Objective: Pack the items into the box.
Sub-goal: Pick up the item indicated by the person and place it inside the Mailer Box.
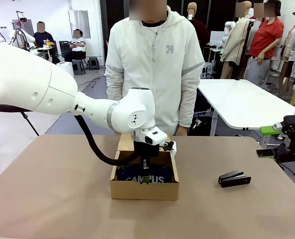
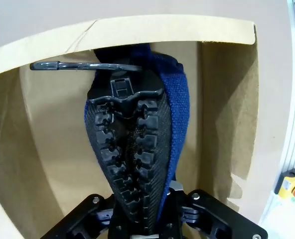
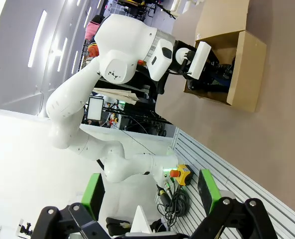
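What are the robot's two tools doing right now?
Left tool: closed on the navy blue zippered fabric pouch, inside the brown cardboard box.
Right tool: open, empty.

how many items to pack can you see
2: the pencil pouch is inside the box, pinched by the left claw; the stapler lies on the table right of the box.

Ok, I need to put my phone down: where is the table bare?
Bare: the left part of the table, left of the box, and the front strip before it. Crowded: inside the box, where the left end effector grips the pouch, and the right side, with the stapler and the open right end effector.
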